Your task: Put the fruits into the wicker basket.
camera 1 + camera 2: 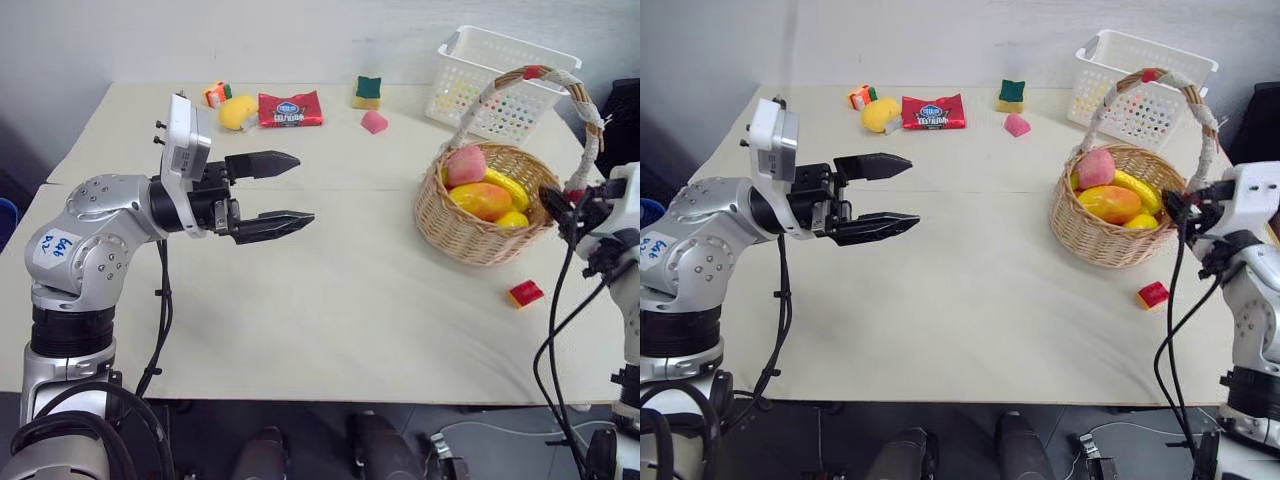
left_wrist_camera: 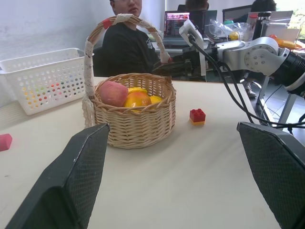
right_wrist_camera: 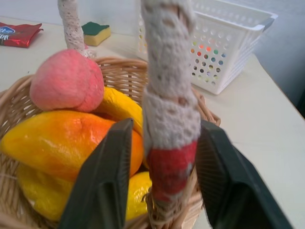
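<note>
One wicker basket (image 1: 485,215) stands at the right claw (image 1: 560,205), its handle post between the fingers. Four fruits lie in it: one peach (image 1: 466,164), one mango (image 1: 481,200), one banana (image 1: 508,186), one lemon-like piece (image 1: 512,219). One yellow fruit (image 1: 238,111) lies beyond the left claw (image 1: 285,190). One white plastic basket (image 1: 505,82). One red cube (image 1: 525,293). One red packet (image 1: 290,108).

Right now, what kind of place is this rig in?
Probably an office or lab used as a test bench. Behind the table sits a person at desks with an open laptop, and toy fruits fill a wicker basket beside a white plastic basket.
</note>
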